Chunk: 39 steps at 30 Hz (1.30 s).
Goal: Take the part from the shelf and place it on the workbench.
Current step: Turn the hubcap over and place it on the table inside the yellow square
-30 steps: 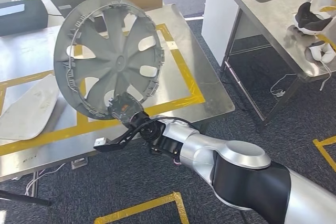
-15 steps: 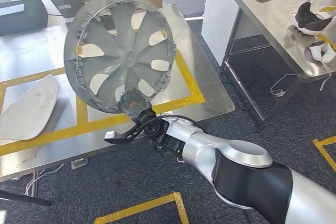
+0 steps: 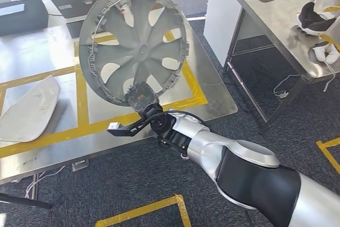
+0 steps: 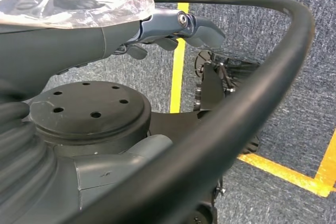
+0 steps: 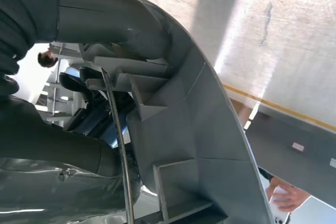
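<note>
Grey plastic, thin and ribbed, makes up the one part [image 3: 134,46]: a wheel cover held tilted on edge above the steel workbench [image 3: 36,51], over its yellow-taped rectangle. It looks light and fairly stiff, yet broad and apt to swing, so a hold at the rim, where the ribs give purchase, seems soundest. The right hand [image 3: 141,97] grips that lower rim; the right wrist view shows dark fingers [image 5: 95,85] wrapped against the ribbing. The left hand [image 4: 174,27] hangs over carpet, fingers loosely curled with nothing seen in them, though whether closed is unclear. One pale flat panel [image 3: 30,110] lies on the bench, one second table [image 3: 280,14] stands well apart.
</note>
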### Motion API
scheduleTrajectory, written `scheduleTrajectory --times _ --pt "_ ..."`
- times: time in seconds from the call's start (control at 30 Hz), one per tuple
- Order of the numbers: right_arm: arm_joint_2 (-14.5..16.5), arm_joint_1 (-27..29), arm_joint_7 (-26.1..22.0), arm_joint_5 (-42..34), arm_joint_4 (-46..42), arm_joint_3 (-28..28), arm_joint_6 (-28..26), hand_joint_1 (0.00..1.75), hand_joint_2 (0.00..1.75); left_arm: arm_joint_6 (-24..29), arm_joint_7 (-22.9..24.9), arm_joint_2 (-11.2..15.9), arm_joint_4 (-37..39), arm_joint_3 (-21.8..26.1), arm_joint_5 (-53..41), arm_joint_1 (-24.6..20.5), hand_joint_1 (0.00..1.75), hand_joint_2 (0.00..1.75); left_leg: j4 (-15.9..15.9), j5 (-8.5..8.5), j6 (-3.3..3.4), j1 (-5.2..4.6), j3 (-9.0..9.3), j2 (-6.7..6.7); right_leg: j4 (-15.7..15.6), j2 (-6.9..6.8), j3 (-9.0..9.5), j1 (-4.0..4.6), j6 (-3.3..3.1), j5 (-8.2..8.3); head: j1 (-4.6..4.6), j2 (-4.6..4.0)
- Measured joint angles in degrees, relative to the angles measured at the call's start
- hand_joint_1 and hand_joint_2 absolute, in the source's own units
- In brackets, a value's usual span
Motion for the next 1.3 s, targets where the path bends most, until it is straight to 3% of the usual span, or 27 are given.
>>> scheduleTrajectory --times 0.57,0.63,0.7,0.77,1.3 --pt "0.0 0.3 -3.4 0.9 0.0 -3.9 -0.2 1.75 1.75 0.6 -0.5 -0.2 0.0 0.0 0.2 0.0 0.00 1.75 0.0 0.00 0.00 0.00 0.00 -0.01 0.0 -0.01 0.03 0.00 0.00 0.00 -0.01 0.00" --pt "0.0 0.3 -3.6 1.0 0.0 -4.1 -0.2 0.87 0.87 0.7 -0.6 -0.2 0.0 0.0 0.2 0.0 0.00 1.75 0.0 0.00 0.00 0.00 0.00 -0.01 0.0 -0.01 0.03 0.00 0.00 0.00 -0.01 0.00" --pt "0.0 0.3 -3.7 1.2 0.0 -4.3 -0.3 0.00 0.00 0.7 -0.7 -0.2 0.0 0.0 0.2 0.0 0.00 0.87 0.0 0.00 0.00 0.00 0.00 -0.01 0.0 -0.01 0.04 0.00 0.00 0.00 -0.01 0.00" --pt "0.0 0.4 -3.9 1.4 0.0 -4.6 -0.4 0.00 0.00 1.0 -1.0 -0.2 0.0 0.0 0.4 0.0 0.00 0.00 0.0 0.00 0.00 0.00 0.00 -0.01 0.0 -0.01 0.05 0.00 0.00 0.00 -0.01 0.00" --pt "0.1 0.4 -4.9 2.0 -0.2 -5.9 -0.5 0.00 0.00 1.5 -1.1 -0.2 0.0 0.0 1.2 0.1 0.00 0.00 0.0 0.00 0.01 0.00 0.12 -0.02 0.0 -0.02 0.19 0.00 0.00 0.01 -0.02 0.00"
